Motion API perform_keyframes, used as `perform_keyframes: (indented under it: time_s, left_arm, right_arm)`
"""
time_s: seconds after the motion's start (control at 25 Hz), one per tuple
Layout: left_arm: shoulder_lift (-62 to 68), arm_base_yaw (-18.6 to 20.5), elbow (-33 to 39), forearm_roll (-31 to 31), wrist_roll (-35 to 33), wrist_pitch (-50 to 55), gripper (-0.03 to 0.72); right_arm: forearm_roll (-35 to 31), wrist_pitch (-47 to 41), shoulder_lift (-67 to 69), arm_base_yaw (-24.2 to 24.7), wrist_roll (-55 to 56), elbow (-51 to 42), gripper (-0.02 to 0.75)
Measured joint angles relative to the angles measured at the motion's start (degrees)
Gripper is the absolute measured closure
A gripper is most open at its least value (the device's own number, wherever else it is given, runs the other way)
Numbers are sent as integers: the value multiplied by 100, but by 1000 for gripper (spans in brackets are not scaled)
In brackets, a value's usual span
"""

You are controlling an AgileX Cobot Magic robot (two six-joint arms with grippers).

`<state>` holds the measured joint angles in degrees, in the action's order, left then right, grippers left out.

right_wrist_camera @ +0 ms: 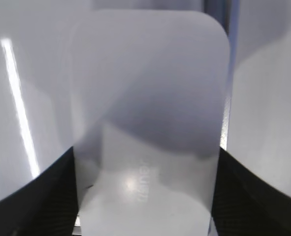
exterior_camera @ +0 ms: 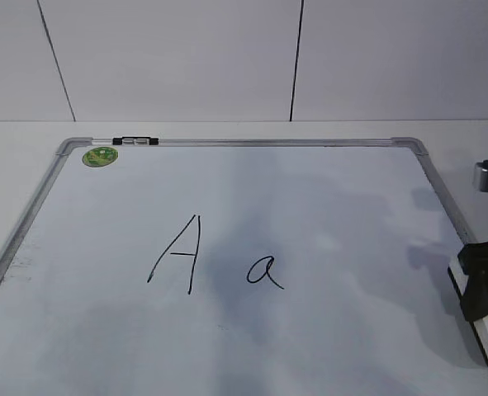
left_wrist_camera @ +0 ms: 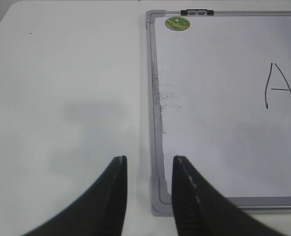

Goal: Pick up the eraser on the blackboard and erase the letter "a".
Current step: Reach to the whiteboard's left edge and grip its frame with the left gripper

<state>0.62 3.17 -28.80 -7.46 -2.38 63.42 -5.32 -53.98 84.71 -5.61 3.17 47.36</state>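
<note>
Bench: white, carries everything. Blackboard, really a white dry-erase board in a grey metal frame, lies flat on it, with a round green sticker in the far left corner.

Capital "A" sits mid-board; the letter "a" is just right of it, intact.

Right end effector is at the board's right edge, fingers straddling the eraser and touching both its long sides. Looks clamped on it. Eraser is held up above the frame edge.

Left end effector hovers over the board's near left corner, jaws slightly apart, holding nothing.
</note>
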Motion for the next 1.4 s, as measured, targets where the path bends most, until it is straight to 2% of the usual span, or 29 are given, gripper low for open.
perform_keyframes:
  time_s: [0.28, 0.76, 1.4]
  left_arm:
    - [0, 0, 0, 0, 0, 0, 454]
    - [0, 0, 0, 0, 0, 0, 454]
    - [0, 0, 0, 0, 0, 0, 453]
  right_arm:
    - [69, -447, -9, -178, 0, 626, 176]
    - [309, -968, 412, -1467, 23, 2120, 176]
    - [416, -1030, 892, -2131, 42, 2282, 176]
